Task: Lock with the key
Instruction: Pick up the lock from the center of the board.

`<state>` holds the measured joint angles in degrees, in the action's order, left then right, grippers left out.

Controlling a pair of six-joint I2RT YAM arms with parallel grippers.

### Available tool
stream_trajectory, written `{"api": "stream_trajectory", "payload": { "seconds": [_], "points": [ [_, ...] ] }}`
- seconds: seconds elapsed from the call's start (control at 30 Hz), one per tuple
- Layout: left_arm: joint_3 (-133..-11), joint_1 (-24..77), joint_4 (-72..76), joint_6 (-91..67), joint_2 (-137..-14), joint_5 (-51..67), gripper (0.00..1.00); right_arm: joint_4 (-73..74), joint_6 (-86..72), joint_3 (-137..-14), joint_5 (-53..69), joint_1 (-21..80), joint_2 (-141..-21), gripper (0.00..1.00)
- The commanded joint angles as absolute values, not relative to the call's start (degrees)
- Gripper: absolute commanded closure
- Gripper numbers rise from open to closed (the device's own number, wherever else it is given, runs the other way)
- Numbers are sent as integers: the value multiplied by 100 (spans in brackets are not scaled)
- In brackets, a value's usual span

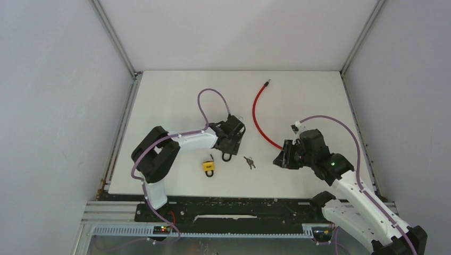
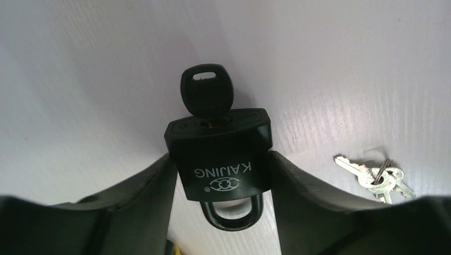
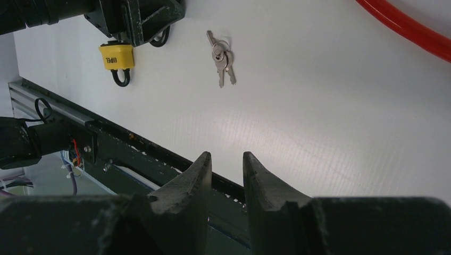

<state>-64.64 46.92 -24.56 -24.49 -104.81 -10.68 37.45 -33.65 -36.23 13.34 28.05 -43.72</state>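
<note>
Left claw (image 2: 220,156) pinches the black padlock (image 2: 223,141) by its sides, key (image 2: 206,91) in its keyhole, on the bench (image 1: 308,95) toward the near edge. I see the right claw (image 3: 225,164) slightly spread.

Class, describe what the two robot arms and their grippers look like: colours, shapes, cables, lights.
The left arm and right arm have white shells with black joints. A purple cable loops along each. A green light glows by the right wrist. The left gripper and right gripper have black tapering fingers.
</note>
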Motion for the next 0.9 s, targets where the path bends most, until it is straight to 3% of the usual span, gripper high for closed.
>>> {"api": "stream_trajectory", "payload": {
  "seconds": [0.0, 0.17, 0.23, 0.27, 0.87],
  "points": [
    [-6487, 4767, -2705, -2586, -10768, -855, 44, 3589, -3315, -3612, 1328, 2846, -4377, 69],
    [-6473, 4801, -2685, -2514, -10573, -697, 72, 3541, -3354, -3612, 1284, 2846, -4419, 69],
    [-6408, 4803, -2595, -2331, -10446, -346, 93, 3471, -3374, -3612, 1279, 2843, -4459, 70],
    [-6374, 4806, -2569, -2285, -10363, -213, 99, 3419, -3358, -3612, 1287, 2839, -4474, 70],
    [-5333, 5220, -1707, -1542, -6683, 1082, 100, 1576, -2723, -3718, 1584, 2767, -3199, 64]
  ]
}}
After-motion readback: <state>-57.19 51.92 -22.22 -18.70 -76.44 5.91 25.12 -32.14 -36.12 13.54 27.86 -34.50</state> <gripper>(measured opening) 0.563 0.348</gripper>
